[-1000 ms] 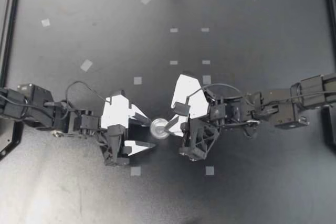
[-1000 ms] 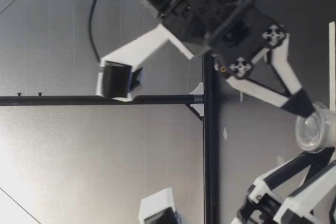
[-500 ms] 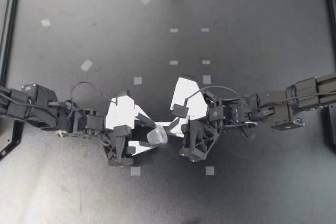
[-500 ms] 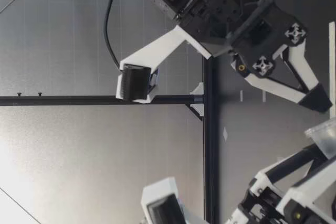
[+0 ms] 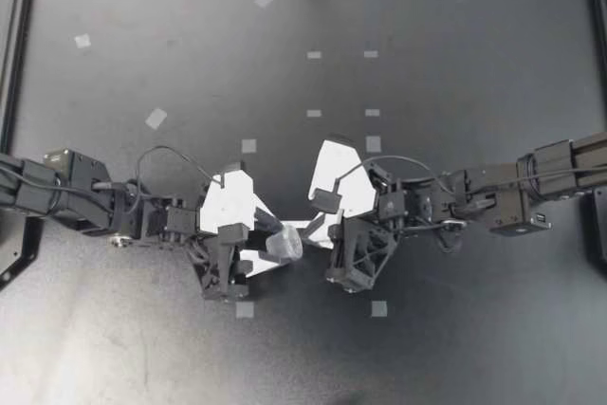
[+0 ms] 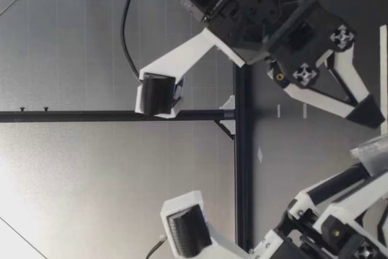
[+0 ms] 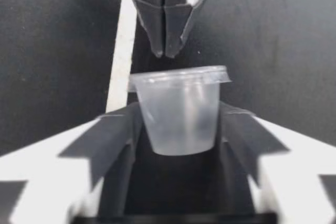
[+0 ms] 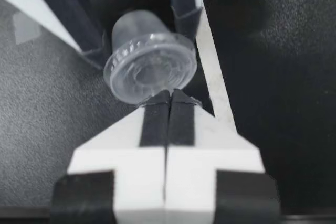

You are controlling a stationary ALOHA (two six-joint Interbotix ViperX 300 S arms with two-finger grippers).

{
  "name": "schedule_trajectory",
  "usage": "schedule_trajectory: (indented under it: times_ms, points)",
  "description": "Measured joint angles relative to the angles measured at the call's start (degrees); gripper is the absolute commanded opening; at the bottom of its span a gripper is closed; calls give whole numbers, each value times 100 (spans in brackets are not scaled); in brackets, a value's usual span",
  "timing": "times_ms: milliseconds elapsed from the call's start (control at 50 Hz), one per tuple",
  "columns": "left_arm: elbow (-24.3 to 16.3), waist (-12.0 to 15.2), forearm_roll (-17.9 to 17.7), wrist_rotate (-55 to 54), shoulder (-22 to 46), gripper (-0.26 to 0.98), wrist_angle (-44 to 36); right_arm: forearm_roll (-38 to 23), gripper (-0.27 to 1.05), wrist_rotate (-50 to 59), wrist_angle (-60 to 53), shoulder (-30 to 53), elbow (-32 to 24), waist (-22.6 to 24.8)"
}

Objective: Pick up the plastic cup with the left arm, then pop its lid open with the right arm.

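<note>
A small clear plastic cup (image 5: 283,245) with a snap-on lid (image 8: 149,72) lies near the middle of the dark table (image 5: 455,64), tipped onto its side so that the lid faces the right arm. It is judged to be very light and thin-walled. The walls are likely to flex or dent under a hard squeeze, and the smooth plastic is likely to slip if it is pinched only lightly. The tapered body below the rim is taken to be the soundest place for a hold, since the rim is stiffened there by the lid, while the lid itself would be best caught at its projecting edge. The cup is not yet gripped by the left gripper (image 5: 273,248), whose fingers (image 7: 123,140) are closing on the body from two opposite sides, just under the rim. The left arm is stretched in low from its side, with the wrist rolled so that the cup is pointed across at the other arm. The right gripper (image 5: 308,230) is brought in from the opposite side, roughly in line with the cup. Its two fingers are closed flat against each other with nothing seen between them, and their tips are set right at the edge of the lid. Whether the lid is actually touched cannot be told.
</note>
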Motion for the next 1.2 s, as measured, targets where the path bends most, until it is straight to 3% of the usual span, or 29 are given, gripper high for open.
schedule_trajectory:
  times_ms: [360,520,680,980,1080,1200]
  points:
    - [105,-9,-9,149,-308,28,220,202,-3,343,-9,-773,492,0]
    - [158,70,-9,448,-686,18,167,220,31,1028,-396,-1283,896,0]
    - [237,299,-9,1011,-1195,16,-475,220,73,2224,-1740,-1591,1380,62]
    - [932,475,-264,1591,-1450,16,-2936,378,70,4333,-5704,-1547,2399,79]
    - [1055,475,-272,1600,-1468,16,-3586,466,70,4676,-6363,-1187,2355,79]
    - [1037,475,-272,1600,-1494,16,-3814,475,70,4772,-6398,-721,2030,79]
